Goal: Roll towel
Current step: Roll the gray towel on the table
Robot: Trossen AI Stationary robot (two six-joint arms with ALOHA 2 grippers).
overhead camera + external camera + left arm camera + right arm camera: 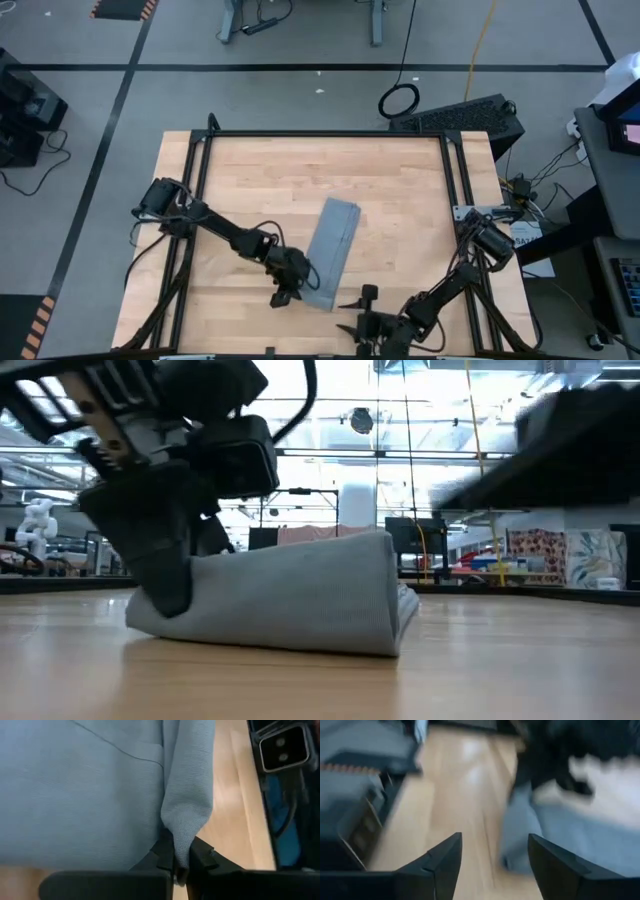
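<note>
The grey-blue towel [332,250] lies as a long folded strip on the wooden table [250,190], running from the middle toward the near edge. In the low view its near end [300,600] stands up as a raised fold. My left gripper [288,292] is at that end's left side, shut on the cloth. My right gripper [352,313] hovers open just right of the towel's near end, close to the table's near edge. Nothing is between its fingers [445,862]; the towel [555,835] shows blurred beside them. My left gripper pinches a raised fold of the towel [182,837] between its two fingers [165,857], at the left side of the near end. The fingers come slanting down from the table's left. The fold rises from the cloth; the rest of the towel lies on the table.
A black metal frame [330,134] borders the table's far edge and sides. Bare wood lies to the left, right and far side of the towel. Cables and a dark box [470,115] sit on the floor beyond the far right corner.
</note>
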